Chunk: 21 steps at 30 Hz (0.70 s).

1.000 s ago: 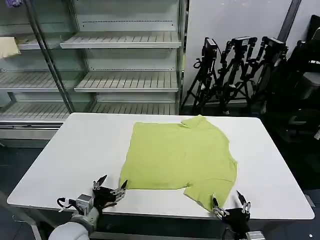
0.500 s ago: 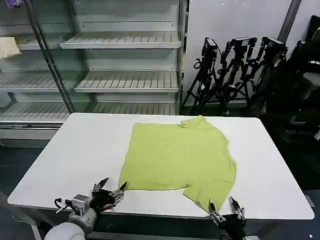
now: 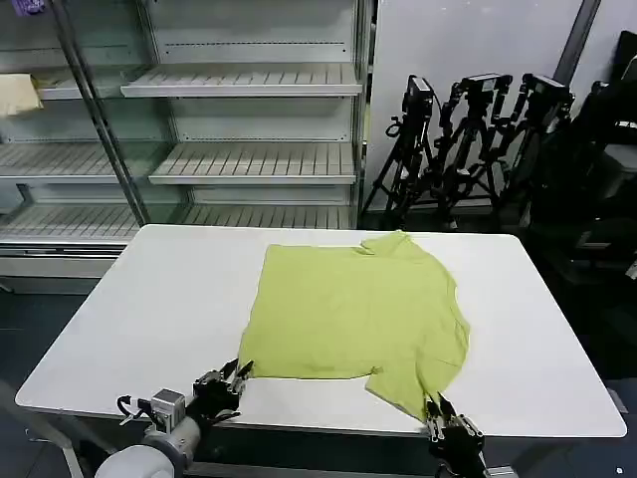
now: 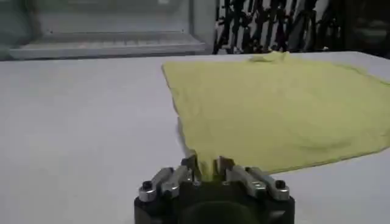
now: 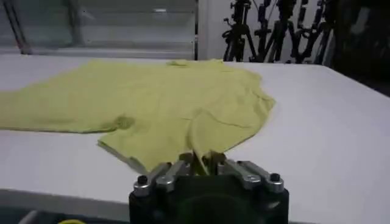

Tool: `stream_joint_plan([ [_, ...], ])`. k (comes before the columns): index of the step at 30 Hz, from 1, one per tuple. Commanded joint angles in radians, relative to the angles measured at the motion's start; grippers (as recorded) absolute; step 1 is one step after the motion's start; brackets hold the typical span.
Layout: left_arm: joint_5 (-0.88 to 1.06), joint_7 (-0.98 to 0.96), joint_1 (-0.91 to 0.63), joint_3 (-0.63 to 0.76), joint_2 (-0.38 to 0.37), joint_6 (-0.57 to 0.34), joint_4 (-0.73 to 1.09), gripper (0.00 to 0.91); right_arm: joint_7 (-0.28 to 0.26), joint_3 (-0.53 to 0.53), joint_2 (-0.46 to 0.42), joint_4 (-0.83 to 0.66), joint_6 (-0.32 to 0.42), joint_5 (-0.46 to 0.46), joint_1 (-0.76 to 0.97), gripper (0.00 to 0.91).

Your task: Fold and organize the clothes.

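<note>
The clothes, one lime yellow-green T-shirt point(image 3: 353, 309), lie spread flat on the white table point(image 3: 149, 299), neck toward the right. My left gripper point(image 3: 239, 374) is at the shirt's near left corner, shut on the hem point(image 4: 207, 167). At the near right, my right gripper point(image 3: 438, 410) is shut on the tip of the sleeve point(image 5: 201, 159), which is pinched up into a small ridge. The shirt point(image 4: 280, 103) stretches away from both sets of jaws, and the fabric point(image 5: 177, 103) shows light wrinkles.
Empty metal shelves point(image 3: 249, 159) stand behind the table. A pale cream cloth point(image 3: 15, 95) lies on a shelf at far left. Black tripods point(image 3: 468, 139) lean at the back right. Bare tabletop lies left and right of the shirt.
Both grippers moved in toward the shirt's near edge and went from open to shut, the left on the hem corner, the right on the sleeve tip.
</note>
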Motion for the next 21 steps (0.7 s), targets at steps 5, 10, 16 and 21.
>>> stream_joint_plan([
  [5,-0.013,0.023,-0.128,0.027,0.015,-0.030,0.006,0.010,-0.019,0.075,-0.016,-0.040,-0.041,0.073,0.226,0.000],
  [10,-0.065,0.008,-0.302,0.051,0.001,-0.028,0.083,0.010,-0.027,0.071,-0.019,-0.152,-0.074,0.086,0.416,0.000],
  [16,-0.079,0.008,-0.392,0.076,-0.036,-0.028,0.163,0.010,-0.060,0.028,-0.021,-0.241,-0.097,0.065,0.534,0.000],
  [21,-0.078,0.012,-0.418,0.090,-0.054,-0.028,0.222,0.010,-0.077,-0.014,-0.009,-0.305,-0.085,0.029,0.567,0.000],
])
